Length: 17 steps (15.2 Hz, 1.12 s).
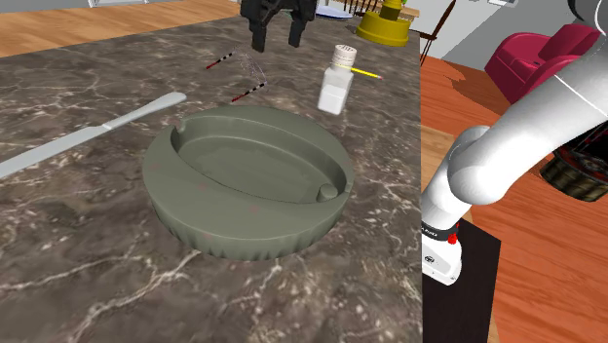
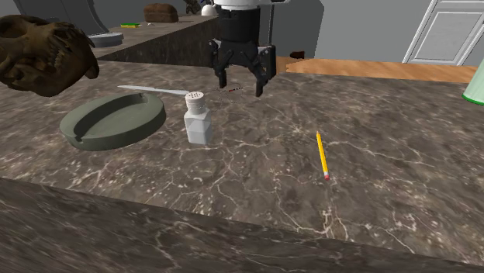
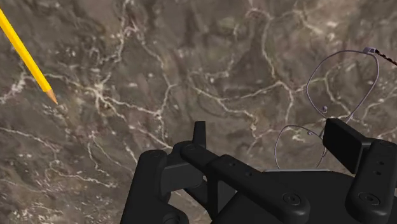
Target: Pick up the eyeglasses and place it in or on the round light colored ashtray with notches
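Hovers with black gripper [image 2: 240,85] spread apart close above wire-rimmed eyeglasses [image 3: 326,109], lying on the marble counter [image 1: 97,273] beyond the grey-green ashtray [image 1: 195,209], outside its rim.

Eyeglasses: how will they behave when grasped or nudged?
Probably very light and springy: the eyeglasses are thin wire rims that may flex or twist under a squeeze. Lying flat on the smooth marbled top, they'll likely slide rather than tip if nudged. The open gripper has little to bite on, so slipping seems possible.
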Available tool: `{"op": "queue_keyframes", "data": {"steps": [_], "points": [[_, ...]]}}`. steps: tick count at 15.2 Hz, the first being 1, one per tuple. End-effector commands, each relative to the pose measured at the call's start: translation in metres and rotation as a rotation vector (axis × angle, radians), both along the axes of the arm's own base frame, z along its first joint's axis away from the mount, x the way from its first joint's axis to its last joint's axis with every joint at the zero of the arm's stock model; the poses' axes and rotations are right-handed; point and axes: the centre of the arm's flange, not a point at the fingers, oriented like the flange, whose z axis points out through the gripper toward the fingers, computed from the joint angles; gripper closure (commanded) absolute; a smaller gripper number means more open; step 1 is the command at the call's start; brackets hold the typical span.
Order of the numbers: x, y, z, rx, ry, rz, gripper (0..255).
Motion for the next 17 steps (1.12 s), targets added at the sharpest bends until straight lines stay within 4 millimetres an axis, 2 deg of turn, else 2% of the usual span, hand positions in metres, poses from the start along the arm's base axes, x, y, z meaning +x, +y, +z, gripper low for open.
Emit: {"op": "queue_keyframes", "data": {"steps": [1, 2, 3, 10, 17], "points": [[0.007, 0.022, 0.004, 0.007, 0.003, -0.004, 0], [0.011, 0.034, 0.006, 0.009, 0.005, -0.006, 0], [0.011, 0.035, 0.006, 0.01, 0.005, -0.006, 0], [0.014, 0.037, -0.034, 0.01, 0.005, -0.006, 0], [0.014, 0.037, -0.034, 0.01, 0.005, -0.006, 0]]}}
